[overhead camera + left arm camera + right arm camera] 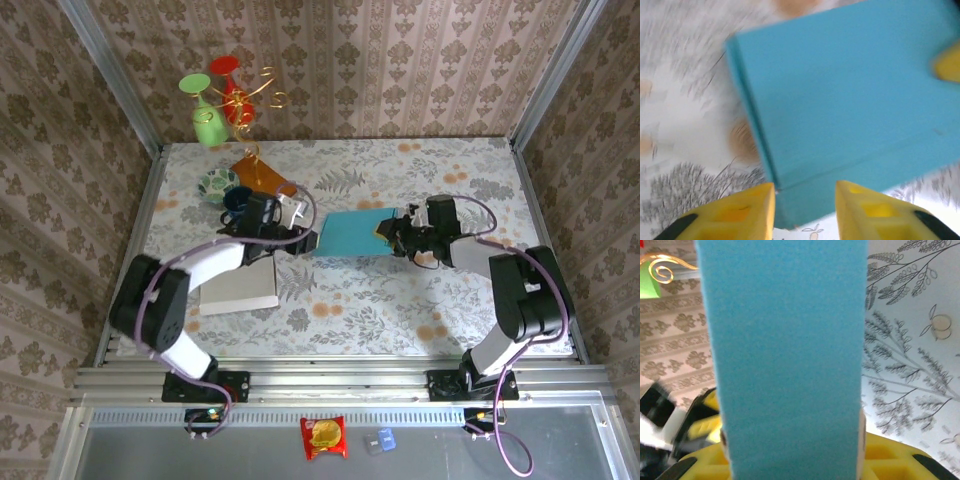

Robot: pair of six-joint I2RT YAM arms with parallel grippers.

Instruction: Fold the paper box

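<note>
At the centre of the table, the flat turquoise paper box is clenched at its 3 o'clock end by the right fingers, likely to steady it. The left fingers stand released astride its 9 o'clock corner. Farther, at 11 o'clock, sit a dark blue cup and a patterned bowl, contents unclear.

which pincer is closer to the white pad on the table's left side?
Left. The left pincer sits at the blue box's left end, just up and right of the white pad. The right pincer is at the box's right end, farther off.
</note>
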